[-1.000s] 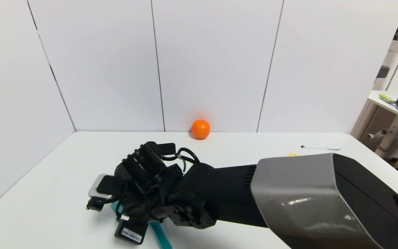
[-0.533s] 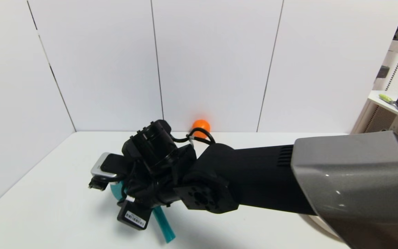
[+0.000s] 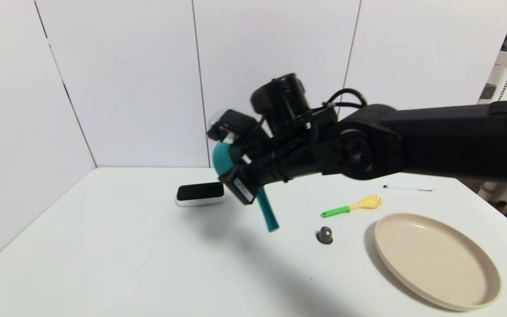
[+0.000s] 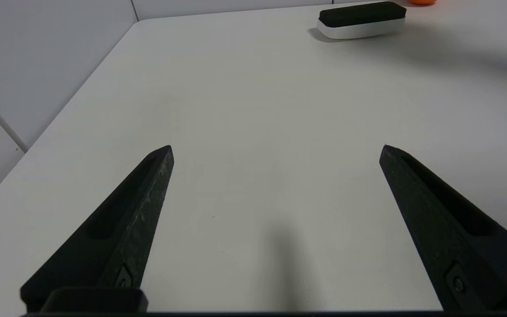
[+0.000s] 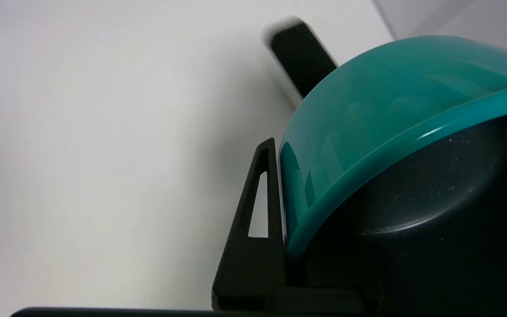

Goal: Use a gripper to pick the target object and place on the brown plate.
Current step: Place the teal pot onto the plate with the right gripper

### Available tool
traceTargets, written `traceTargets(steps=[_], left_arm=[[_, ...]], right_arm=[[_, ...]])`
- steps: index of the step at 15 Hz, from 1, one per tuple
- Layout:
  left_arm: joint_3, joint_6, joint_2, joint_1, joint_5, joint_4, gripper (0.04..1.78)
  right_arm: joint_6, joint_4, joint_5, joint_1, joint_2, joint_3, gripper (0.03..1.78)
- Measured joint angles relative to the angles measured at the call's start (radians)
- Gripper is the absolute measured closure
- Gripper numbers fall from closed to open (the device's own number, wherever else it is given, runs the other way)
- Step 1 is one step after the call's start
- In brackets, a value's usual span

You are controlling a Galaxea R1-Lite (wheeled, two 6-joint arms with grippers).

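Observation:
My right gripper (image 3: 231, 163) is shut on the rim of the teal saucepan (image 3: 223, 159) and holds it high above the table's middle, tilted, with its straight handle (image 3: 267, 213) hanging down. In the right wrist view one black finger (image 5: 262, 207) presses the pan's teal wall (image 5: 368, 110); the dark grey inside fills the rest. The beige-tan plate (image 3: 434, 259) lies empty at the near right, to the right of the held pan. My left gripper (image 4: 277, 149) is open and empty over the near left of the table.
A black-and-white block (image 3: 200, 194) lies on the table behind the pan, also seen in the left wrist view (image 4: 361, 18). A grey capsule (image 3: 324, 234), a green-and-yellow fork (image 3: 352, 206) and a pen (image 3: 407, 188) lie near the plate. White walls close the back and left.
My right arm has lifted the saucepan off the table and carried it up and to the right. The plate, capsule, fork and block are now uncovered; the orange ball is hidden behind the arm.

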Motion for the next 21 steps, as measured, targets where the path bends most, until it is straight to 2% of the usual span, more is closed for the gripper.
traceTargets(steps=[3, 5, 7, 10, 13, 18, 19, 21], left_arm=[[0.000, 0.000, 0.000, 0.000, 0.000, 0.000, 0.13], [0.000, 0.000, 0.000, 0.000, 0.000, 0.000, 0.13], [0.000, 0.000, 0.000, 0.000, 0.000, 0.000, 0.13], [0.000, 0.000, 0.000, 0.000, 0.000, 0.000, 0.13], [0.000, 0.000, 0.000, 0.000, 0.000, 0.000, 0.13], [0.000, 0.001, 0.000, 0.000, 0.000, 0.000, 0.13], [0.000, 0.000, 0.000, 0.000, 0.000, 0.000, 0.13], [0.000, 0.000, 0.000, 0.000, 0.000, 0.000, 0.13]], right_arm=[[0.004, 0.117, 0.003, -0.222, -0.099, 0.084, 1.68], [0.010, 0.177, 0.006, -0.373, -0.178, 0.195, 1.68], [0.025, 0.201, 0.006, -0.500, -0.264, 0.336, 1.68], [0.045, 0.211, 0.005, -0.644, -0.374, 0.527, 1.68], [0.050, 0.210, 0.005, -0.708, -0.425, 0.635, 1.68], [0.049, 0.217, 0.005, -0.722, -0.423, 0.693, 1.68], [0.048, 0.217, 0.005, -0.723, -0.424, 0.697, 1.59], [0.047, 0.218, 0.005, -0.723, -0.429, 0.712, 1.27]])
